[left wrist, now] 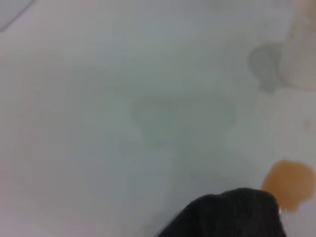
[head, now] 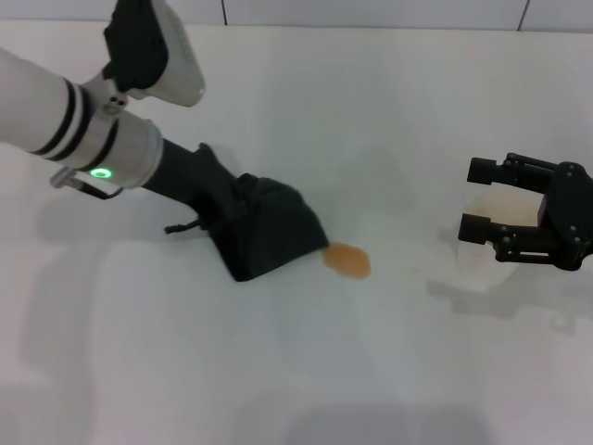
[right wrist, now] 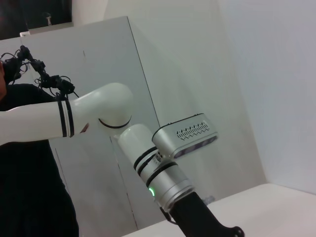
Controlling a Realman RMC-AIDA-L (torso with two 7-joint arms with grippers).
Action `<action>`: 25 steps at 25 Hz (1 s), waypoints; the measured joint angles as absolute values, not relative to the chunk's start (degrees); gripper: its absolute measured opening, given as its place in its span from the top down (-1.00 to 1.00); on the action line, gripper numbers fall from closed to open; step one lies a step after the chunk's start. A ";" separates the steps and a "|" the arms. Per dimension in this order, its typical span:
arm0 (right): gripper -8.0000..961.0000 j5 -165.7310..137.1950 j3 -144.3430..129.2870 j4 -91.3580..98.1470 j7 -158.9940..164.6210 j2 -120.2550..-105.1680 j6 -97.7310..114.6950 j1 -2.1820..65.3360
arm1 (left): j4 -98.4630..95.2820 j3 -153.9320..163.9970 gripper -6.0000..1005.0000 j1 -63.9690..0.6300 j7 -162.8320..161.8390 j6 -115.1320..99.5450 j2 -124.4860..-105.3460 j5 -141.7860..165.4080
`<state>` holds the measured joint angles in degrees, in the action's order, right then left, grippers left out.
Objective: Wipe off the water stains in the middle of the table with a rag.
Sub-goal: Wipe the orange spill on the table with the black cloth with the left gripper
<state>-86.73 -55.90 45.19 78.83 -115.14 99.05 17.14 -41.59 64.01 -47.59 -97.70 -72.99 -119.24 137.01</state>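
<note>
The rag (head: 273, 236), a dark bunched cloth, rests on the white table (head: 306, 371) at centre left. My left gripper (head: 233, 199) is shut on the rag, and the cloth hides its fingers. The water stain (head: 347, 260), a small orange-brown oval, lies just right of the rag's front edge, touching or nearly touching it. In the left wrist view the rag (left wrist: 227, 215) sits beside the stain (left wrist: 289, 182). My right gripper (head: 476, 197) is open and empty at the right, hovering over a white cup (head: 491, 260).
The white cup also shows at the edge of the left wrist view (left wrist: 301, 49). The right wrist view shows my left arm (right wrist: 163, 182), with a person in dark clothing and a wall behind it. The table's far edge (head: 371, 28) meets a wall.
</note>
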 joint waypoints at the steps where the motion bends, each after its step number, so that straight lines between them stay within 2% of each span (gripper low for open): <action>1: -0.66 -86.73 -55.90 45.19 78.83 -115.14 99.07 17.14 | -41.00 64.53 0.92 -47.79 -97.33 -72.38 -119.24 135.98; 25: -0.57 -86.74 -57.23 44.85 78.90 -115.14 100.18 17.23 | -36.20 82.08 0.92 -48.01 -91.05 -67.02 -119.53 114.39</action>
<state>-86.75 -57.23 44.85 78.91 -115.14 100.18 17.23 -36.20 82.08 -48.01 -91.05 -67.02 -119.53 114.39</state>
